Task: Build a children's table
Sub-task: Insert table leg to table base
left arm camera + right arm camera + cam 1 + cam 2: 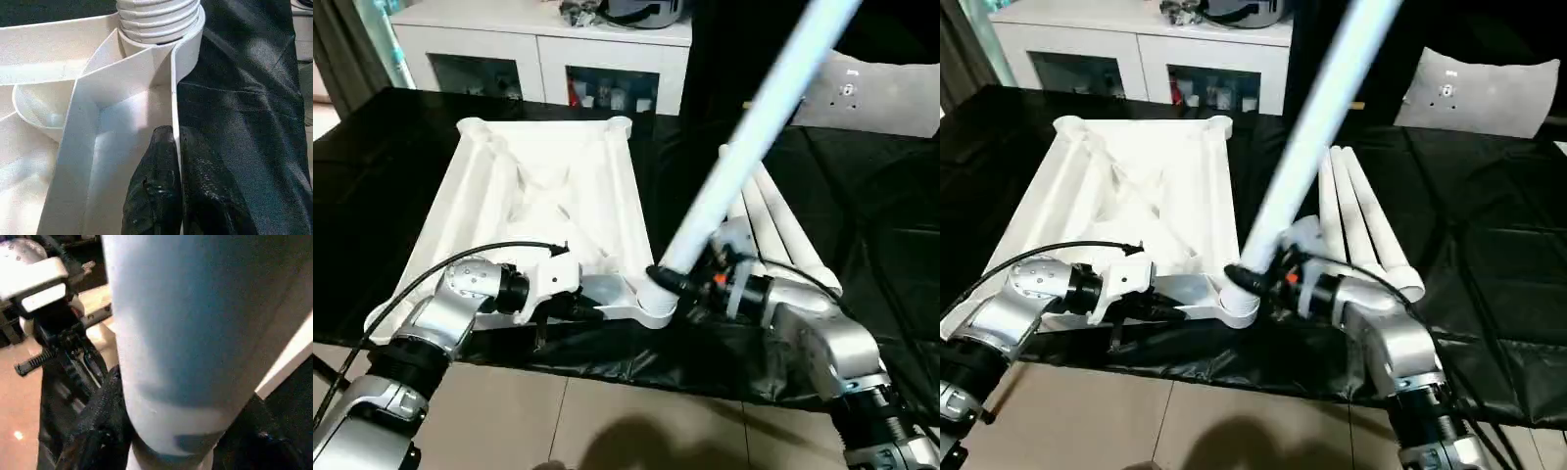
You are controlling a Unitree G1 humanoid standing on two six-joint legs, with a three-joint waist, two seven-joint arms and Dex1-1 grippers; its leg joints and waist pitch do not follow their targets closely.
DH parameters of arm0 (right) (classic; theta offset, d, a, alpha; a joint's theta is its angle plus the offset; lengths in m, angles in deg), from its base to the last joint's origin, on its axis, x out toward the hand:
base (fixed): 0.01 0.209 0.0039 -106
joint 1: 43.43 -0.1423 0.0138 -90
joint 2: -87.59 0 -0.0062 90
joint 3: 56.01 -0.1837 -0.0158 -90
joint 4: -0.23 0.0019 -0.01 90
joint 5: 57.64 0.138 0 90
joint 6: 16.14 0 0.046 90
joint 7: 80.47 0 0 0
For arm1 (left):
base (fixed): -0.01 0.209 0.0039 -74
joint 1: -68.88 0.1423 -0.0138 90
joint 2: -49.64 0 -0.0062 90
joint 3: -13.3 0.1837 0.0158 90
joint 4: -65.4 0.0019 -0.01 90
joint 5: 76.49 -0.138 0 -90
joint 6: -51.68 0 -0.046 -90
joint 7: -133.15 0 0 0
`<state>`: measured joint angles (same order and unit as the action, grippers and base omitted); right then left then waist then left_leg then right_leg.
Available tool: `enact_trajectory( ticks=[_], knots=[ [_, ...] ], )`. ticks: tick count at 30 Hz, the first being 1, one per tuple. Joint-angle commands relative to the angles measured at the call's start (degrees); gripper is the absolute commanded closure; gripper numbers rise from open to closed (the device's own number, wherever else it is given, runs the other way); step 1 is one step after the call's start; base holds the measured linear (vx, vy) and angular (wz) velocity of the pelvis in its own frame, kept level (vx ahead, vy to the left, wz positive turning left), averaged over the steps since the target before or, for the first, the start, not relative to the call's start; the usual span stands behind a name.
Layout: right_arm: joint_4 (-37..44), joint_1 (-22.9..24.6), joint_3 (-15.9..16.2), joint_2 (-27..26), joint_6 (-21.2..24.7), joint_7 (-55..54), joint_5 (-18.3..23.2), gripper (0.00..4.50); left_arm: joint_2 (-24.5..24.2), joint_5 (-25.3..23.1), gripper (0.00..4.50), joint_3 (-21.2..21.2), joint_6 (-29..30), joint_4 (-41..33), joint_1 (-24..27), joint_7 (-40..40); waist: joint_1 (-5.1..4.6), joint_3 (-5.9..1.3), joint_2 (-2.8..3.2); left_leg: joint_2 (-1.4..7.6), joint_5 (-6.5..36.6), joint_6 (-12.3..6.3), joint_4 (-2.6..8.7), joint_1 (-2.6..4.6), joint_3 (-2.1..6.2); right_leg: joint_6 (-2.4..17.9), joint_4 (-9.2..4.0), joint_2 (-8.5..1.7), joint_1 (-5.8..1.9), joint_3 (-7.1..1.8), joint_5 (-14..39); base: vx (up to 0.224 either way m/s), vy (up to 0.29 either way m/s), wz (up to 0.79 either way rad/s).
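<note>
Table top: the white table top (543, 211) lay underside up on the black sheet (862, 245), its ribs showing, with a round corner socket (651, 305) at the near edge beside the robot.
Leg in hand: one white leg (744, 147) stood in that near socket and leaned away from the top; the left wrist view showed its threaded end (159, 19) sitting at the socket's mouth with turns of thread still exposed.
Right gripper: the right gripper (680, 279) was clamped around the leg just above the socket, its black fingers (98, 431) wrapped on the shaft.
Left gripper: the left gripper (168, 186) was pressed together on the thin rim wall (174, 98) of the top, just beside the socket, pinning the top in place.
Spare legs: three more legs (1361, 220) lay side by side on the sheet, just beyond the socket on the side away from the top.
Backdrop: a white cabinet (548, 59) stood beyond the far edge of the top.
Step in hand: apparently fitting the first leg, started but not seated.
Next move: likely bringing the leg upright over the socket and twisting it down until the threads vanished, the left grip holding the top against the turn.
</note>
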<state>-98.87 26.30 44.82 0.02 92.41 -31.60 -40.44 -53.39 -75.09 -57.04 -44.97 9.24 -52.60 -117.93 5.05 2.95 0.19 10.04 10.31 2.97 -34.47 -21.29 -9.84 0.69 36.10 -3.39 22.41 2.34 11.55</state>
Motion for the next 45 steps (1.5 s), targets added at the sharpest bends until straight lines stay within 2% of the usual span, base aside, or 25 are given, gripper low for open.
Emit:
enact_trajectory(
  ticks=[1,2,4,7,8,11,13,14,15,20,22,29,31,32,34,35,36,37,38,39,40,41,42,44,45],
  knots=[
    [-4.7,2.4,4.5,2.1,1.3,-0.4,-6.7,2.62,0.3,0.8,4.5,-0.2,-1.0,-1.6,-0.4,-1.6,-0.09,-3.19,0.51,2.97,16.5,1.91,4.59,1.16,1.0,11.1,-5.02,-4.91,-2.05,-2.67,15.4,0.0,0.0,0.0],
    [-5.0,2.1,5.2,2.2,1.1,-0.2,-7.2,2.62,0.3,0.8,4.5,-0.2,-1.0,-1.7,-0.3,-1.7,-0.14,-3.0,0.49,3.05,18.5,2.32,4.81,1.49,1.16,10.6,-5.32,-5.0,-1.93,-2.71,18.6,0.0,0.0,0.0],
    [-6.2,1.3,6.1,2.0,0.6,0.3,-7.7,2.62,0.2,0.8,4.5,-0.3,-1.0,-1.9,-0.2,-1.9,-0.23,-3.08,0.47,3.12,19.0,2.47,4.93,1.59,1.28,10.3,-5.37,-5.01,-1.98,-2.77,19.2,0.0,0.0,0.0],
    [-8.3,0.0,7.5,1.8,0.2,1.7,-8.2,2.62,0.0,0.9,4.5,-0.4,-0.6,-2.5,-0.2,-2.4,-0.47,-3.05,0.45,3.09,19.0,2.44,4.95,1.5,1.31,10.7,-5.25,-4.93,-1.89,-2.78,18.2,0.0,0.0,0.0],
    [-8.7,-0.2,7.9,1.8,0.2,2.2,-8.3,2.62,-0.1,1.0,4.5,-0.4,-0.5,-2.7,-0.2,-2.7,-0.55,-2.67,0.35,3.08,19.1,2.24,5.03,1.41,1.25,10.8,-5.41,-4.91,-1.71,-2.83,17.8,0.0,0.0,0.0],
    [-10.6,-0.8,8.8,1.7,0.9,4.8,-7.4,2.62,-0.2,1.1,4.5,-0.1,-0.5,-2.5,-0.9,-4.1,-0.68,-2.52,0.27,3.01,18.9,1.65,5.07,1.39,1.2,11.0,-5.3,-4.79,-1.79,-2.88,16.6,0.0,0.0,0.0],
    [-10.9,-0.8,9.6,1.7,1.6,6.9,-7.0,2.62,-0.3,1.5,4.5,-0.1,-0.1,-2.8,-1.5,-5.0,-0.99,-1.3,-0.14,3.03,19.1,1.08,5.44,1.12,1.17,10.7,-5.56,-4.63,-1.29,-2.95,16.9,0.0,0.0,0.0],
    [-11.0,-0.8,9.8,1.8,1.7,7.5,-6.9,2.62,-0.4,1.7,4.5,-0.2,0.1,-2.9,-1.8,-5.3,-1.07,-1.61,0.01,3.04,19.1,0.94,5.42,1.33,1.23,10.7,-5.47,-4.73,-1.54,-2.94,17.1,0.0,0.0,0.0],
    [-11.0,-0.8,10.1,1.7,2.3,8.1,-6.7,2.62,-0.5,1.9,4.5,-0.3,0.2,-2.9,-2.3,-5.8,-1.39,-0.81,-0.52,3.06,19.3,0.65,5.68,1.14,1.18,10.5,-5.74,-4.65,-1.24,-2.95,17.4,0.0,0.0,0.0],
    [-13.1,-2.4,12.2,1.9,1.1,9.9,-8.9,2.62,-1.3,1.6,4.5,-1.2,0.0,-0.1,-5.9,-6.8,-1.71,0.09,-0.73,3.21,22.4,1.01,6.21,1.86,1.45,10.1,-6.19,-4.85,-0.92,-2.96,21.6,0.0,0.0,0.0],
    [-14.0,-3.2,12.7,1.7,0.2,10.4,-9.8,2.62,-1.9,1.0,4.5,-1.6,-0.6,1.4,-7.1,-6.6,-1.68,0.67,-1.04,3.24,22.4,1.01,6.48,1.79,1.49,9.9,-6.4,-5.0,-0.88,-3.03,22.6,0.0,0.0,0.0],
    [-16.8,-5.7,11.3,-1.2,-1.5,8.1,-10.7,2.62,-4.1,-0.5,4.5,-3.6,0.2,2.5,-7.3,-3.9,-1.78,1.15,-1.17,3.46,23.5,1.89,6.84,1.99,1.69,9.8,-6.8,-5.44,-0.69,-3.26,26.2,0.0,0.0,0.0],
    [-17.0,-5.8,10.8,-1.8,-1.7,6.6,-10.7,2.62,-4.4,-0.5,4.5,-4.2,1.0,1.8,-6.7,-2.5,-1.89,1.36,-1.15,3.49,24.7,2.19,6.98,2.09,1.81,9.2,-7.11,-5.54,-0.54,-3.33,29.3,0.0,0.0,0.0],
    [-17.0,-5.7,10.3,-2.2,-1.6,5.7,-10.5,2.62,-4.5,-0.3,4.5,-4.7,1.9,0.9,-6.1,-1.6,-1.93,1.46,-1.18,3.47,25.0,2.27,7.02,2.03,1.91,8.9,-7.17,-5.61,-0.54,-3.33,30.4,0.0,0.0,0.0],
    [-17.0,-5.6,8.1,-3.9,-0.9,1.7,-9.7,2.62,-4.8,0.3,4.5,-6.6,6.0,-3.3,-3.7,2.1,-1.99,1.3,-0.76,3.56,26.2,2.96,7.3,1.87,2.35,8.0,-7.31,-5.85,-0.7,-3.22,33.7,0.0,0.0,0.0],
    [-17.0,-5.6,8.1,-3.9,-0.9,1.7,-9.7,2.62,-4.8,0.3,4.5,-6.6,6.0,-3.3,-3.7,2.1,-2.15,1.45,-0.88,3.51,26.7,3.01,7.36,1.78,2.43,7.6,-7.45,-5.83,-0.5,-3.19,35.0,0.0,0.0,0.0],
    [-17.3,-5.3,6.0,-5.4,-1.6,-3.3,-10.1,2.62,-4.5,1.8,4.5,-9.3,12.5,-10.4,0.2,6.4,-2.13,1.39,-0.7,3.54,26.9,3.16,7.34,1.87,2.47,7.5,-7.48,-5.92,-0.46,-3.24,35.6,0.0,0.0,0.0],
    [-17.3,-5.3,6.0,-5.4,-1.6,-3.3,-10.1,2.62,-4.5,1.8,4.5,-9.3,12.5,-10.4,0.2,6.4,-2.57,1.31,-0.54,3.66,26.6,3.6,7.55,1.41,2.59,8.2,-7.17,-5.8,-0.62,-3.11,34.3,0.0,0.0,0.0],
    [-18.0,-5.1,3.6,-7.1,-1.7,-7.8,-9.7,2.62,-3.6,3.4,4.5,-11.6,19.0,-18.1,4.1,10.1,-2.58,1.07,-0.51,3.53,26.4,3.44,7.49,1.39,2.64,7.9,-7.25,-5.75,-0.78,-3.0,34.4,0.0,0.0,0.0],
    [-18.5,-5.3,2.8,-7.8,-2.1,-9.6,-9.7,2.62,-2.8,4.3,4.5,-12.3,21.6,-21.7,5.8,11.5,-3.09,0.86,-0.24,3.7,25.0,3.92,7.69,0.88,2.68,9.1,-6.63,-5.64,-1.02,-2.97,31.0,-0.005,0.023,-0.2],
    [-19.0,-5.5,2.4,-8.2,-2.4,-10.8,-9.8,2.62,-2.1,4.9,4.5,-12.8,23.7,-24.6,7.1,12.6,-3.32,0.67,-0.29,3.61,24.5,3.82,7.6,0.57,2.65,9.3,-6.53,-5.51,-1.26,-2.89,29.6,-0.005,0.023,-0.2],
    [-19.9,-6.1,1.9,-9.0,-2.6,-12.5,-9.9,2.62,-1.0,5.2,4.5,-12.9,26.1,-28.3,8.7,14.1,-3.44,0.25,-0.22,3.56,22.8,3.38,7.26,0.91,2.09,10.6,-6.41,-5.06,-0.94,-3.07,24.4,0.0,0.0,0.0],
    [-20.9,-6.8,1.2,-9.8,-2.6,-14.3,-9.9,2.62,0.1,5.3,4.5,-12.8,28.3,-31.9,10.1,15.4,-3.39,0.45,-0.27,3.36,22.4,2.9,7.18,1.07,1.82,10.8,-6.64,-4.79,-0.67,-3.11,23.5,0.0,0.0,0.0],
    [-23.5,-8.7,-0.2,-11.3,-2.7,-17.2,-9.5,2.62,2.5,5.0,4.5,-11.3,32.7,-38.6,12.3,17.4,-3.3,0.01,-0.82,3.35,19.9,1.8,6.77,1.22,1.31,12.0,-6.42,-4.96,-1.02,-3.37,20.8,0.0,0.0,0.0],
    [-24.8,-9.6,-0.4,-11.8,-3.0,-18.2,-9.7,2.62,3.6,4.9,4.5,-10.5,34.5,-41.2,12.9,18.2,-3.21,0.36,-0.57,3.04,18.3,1.05,6.82,0.53,1.3,11.6,-6.58,-4.84,-1.26,-3.21,21.4,0.0,0.0,0.0]
  ],
)
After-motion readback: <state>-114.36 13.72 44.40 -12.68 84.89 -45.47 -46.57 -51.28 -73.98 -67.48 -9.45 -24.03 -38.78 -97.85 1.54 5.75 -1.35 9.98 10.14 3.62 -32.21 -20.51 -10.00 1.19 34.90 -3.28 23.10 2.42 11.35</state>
